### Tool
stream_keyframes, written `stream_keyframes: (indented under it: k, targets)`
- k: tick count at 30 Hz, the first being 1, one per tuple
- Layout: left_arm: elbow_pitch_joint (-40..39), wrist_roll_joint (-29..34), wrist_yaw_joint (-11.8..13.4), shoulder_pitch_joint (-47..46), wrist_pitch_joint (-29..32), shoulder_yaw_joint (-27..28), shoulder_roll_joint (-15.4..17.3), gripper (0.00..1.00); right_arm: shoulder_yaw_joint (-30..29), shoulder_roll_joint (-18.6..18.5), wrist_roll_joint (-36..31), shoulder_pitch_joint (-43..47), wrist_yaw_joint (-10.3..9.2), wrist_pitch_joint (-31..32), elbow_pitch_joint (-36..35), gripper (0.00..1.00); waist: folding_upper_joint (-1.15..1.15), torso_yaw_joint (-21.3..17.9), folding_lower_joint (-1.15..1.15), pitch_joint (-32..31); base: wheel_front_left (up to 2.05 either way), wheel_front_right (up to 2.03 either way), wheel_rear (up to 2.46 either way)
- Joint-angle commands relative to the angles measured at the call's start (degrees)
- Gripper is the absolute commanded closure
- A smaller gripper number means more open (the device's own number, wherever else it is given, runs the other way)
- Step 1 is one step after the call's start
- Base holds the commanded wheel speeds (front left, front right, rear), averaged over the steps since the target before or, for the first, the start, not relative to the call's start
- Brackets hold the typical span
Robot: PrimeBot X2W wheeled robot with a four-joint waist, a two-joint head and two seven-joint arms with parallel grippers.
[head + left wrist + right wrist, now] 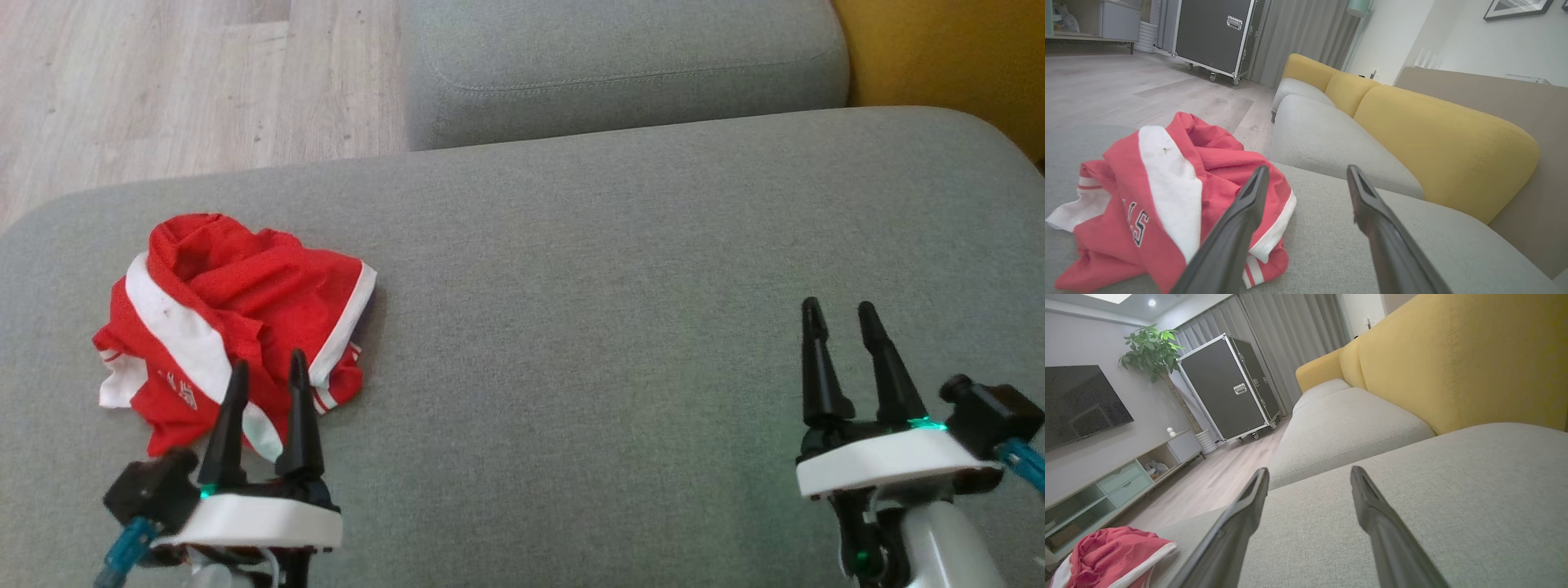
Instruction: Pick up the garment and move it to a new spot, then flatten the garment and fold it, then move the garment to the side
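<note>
A crumpled red garment (237,318) with white bands lies in a heap on the left part of the grey sofa cushion (588,302). My left gripper (268,366) is open, its tips over the garment's near edge, with nothing between the fingers. In the left wrist view the garment (1167,200) lies left of and beneath the left finger, and the left gripper (1306,171) gapes over the garment's right edge and bare cushion. My right gripper (838,309) is open and empty over the cushion's right part, far from the garment. The right wrist view has the garment (1106,555) at the lower left and the right gripper (1309,471) open.
A second grey seat cushion (620,65) lies beyond the near one, with yellow back cushions (1437,143) to the right. Pale wood floor (163,82) lies past the cushion's left edge. A black wheeled flight case (1229,388), a TV shelf and a plant stand across the room.
</note>
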Motion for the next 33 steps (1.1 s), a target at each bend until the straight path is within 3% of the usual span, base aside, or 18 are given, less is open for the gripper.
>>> stream_keyframes:
  k: [1, 22, 25, 28, 33]
  targets:
    - [-2.0, 1.6, 0.4, -1.7, -0.8, 0.7, 1.0, 0.0, 1.4, -0.4, -1.8, -2.4, -0.03, -0.8, -2.4, 0.0, 0.0, -0.1, 0.0, 0.0, 0.0, 0.0, 0.0]
    - [-2.0, 16.2, 7.9, -2.5, -4.3, -6.4, 5.2, 0.0, 4.0, -0.5, -20.3, -2.4, -0.04, -4.4, -3.7, 0.0, 0.0, -0.5, 0.0, -0.2, 0.0, 0.0, 0.0]
    - [-2.7, 13.8, 7.3, -2.1, -4.8, -5.2, 3.7, 0.0, 3.9, -0.5, -18.4, -2.2, -0.04, -4.9, -3.7, 0.0, 0.0, -0.5, 0.0, -0.3, 0.0, 0.0, 0.0]
    - [-3.3, 11.0, 4.6, -1.2, -5.5, -1.8, 1.5, 0.0, 3.1, -0.5, -12.8, -1.8, -0.04, -5.6, -3.3, 0.0, 0.0, -0.5, 0.0, -0.4, 0.0, 0.0, 0.0]
    - [-3.3, 10.6, 1.3, 0.0, -6.2, 1.3, -0.3, 0.0, 2.9, -0.6, -8.9, -1.2, -0.04, -6.2, -2.7, 0.0, 0.0, -0.7, 0.0, -0.5, 0.0, 0.0, 0.0]
